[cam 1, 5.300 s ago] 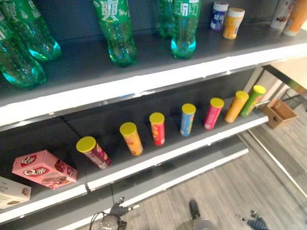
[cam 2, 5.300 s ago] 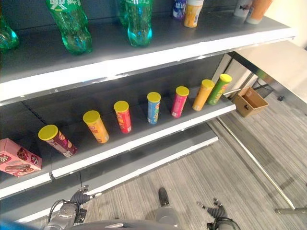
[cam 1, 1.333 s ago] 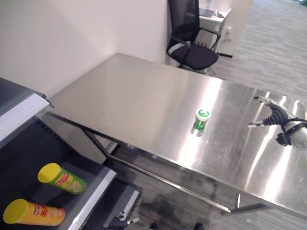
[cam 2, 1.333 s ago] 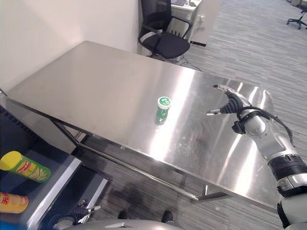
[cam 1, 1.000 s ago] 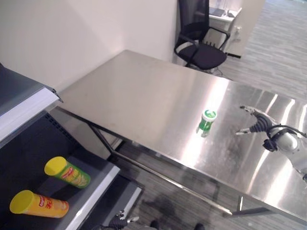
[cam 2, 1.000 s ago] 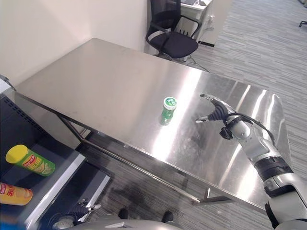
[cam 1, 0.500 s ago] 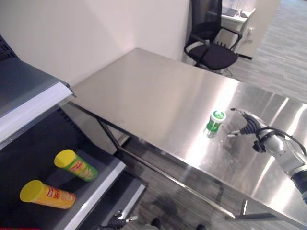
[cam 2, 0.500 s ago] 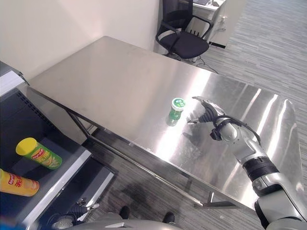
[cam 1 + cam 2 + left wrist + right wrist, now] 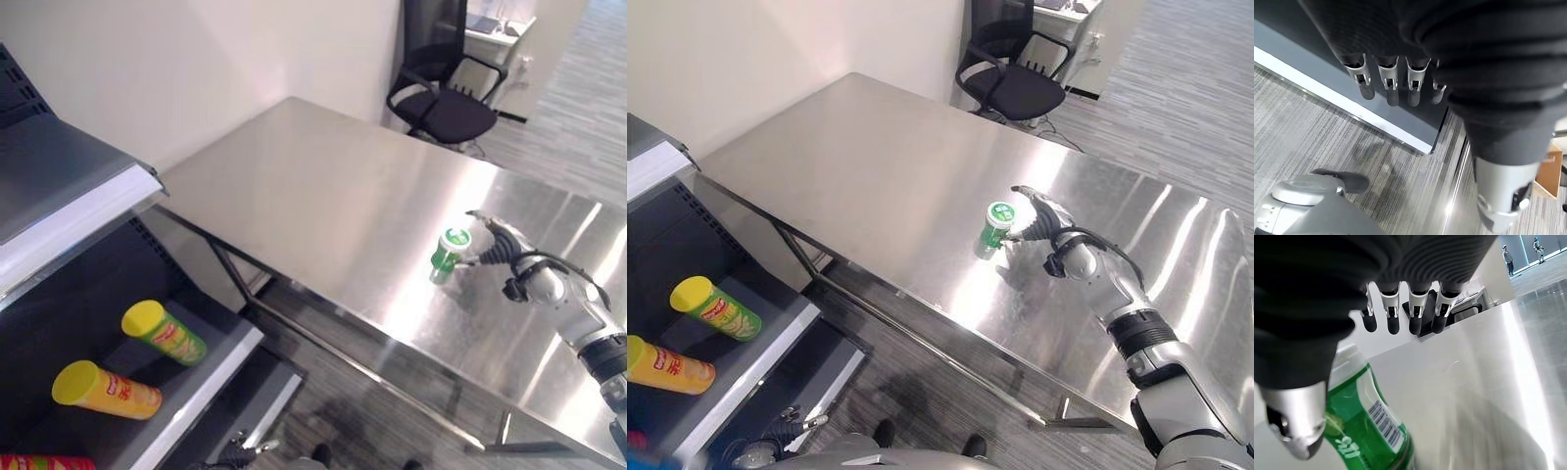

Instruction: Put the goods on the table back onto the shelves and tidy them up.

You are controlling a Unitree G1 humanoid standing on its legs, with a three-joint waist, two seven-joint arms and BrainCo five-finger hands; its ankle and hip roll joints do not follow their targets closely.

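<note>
right eye view: the right robot hand has closed in on the small green bottle standing upright on the steel counter, and now sits just beside it, with the fingers spread above the white cap and the thumb reaching toward the body. in the right wrist view the fingers hang straight and parted with the bottle right under them and the thumb low at its side; nothing is curled around it yet, so the grasp looks about to start rather than done. that means the one item on the counter is within reach and has not been lifted.

half a second ago the same hand was a short way off the bottle; a second ago it was well apart, out over bare metal. the bottle itself has stayed put. five seconds back the view faced the shelves with their row of tubes. now the lower shelf shows at the edge, with a green tube and a yellow tube standing on it.

the left robot hand hangs low with straight fingers, holding nothing.
</note>
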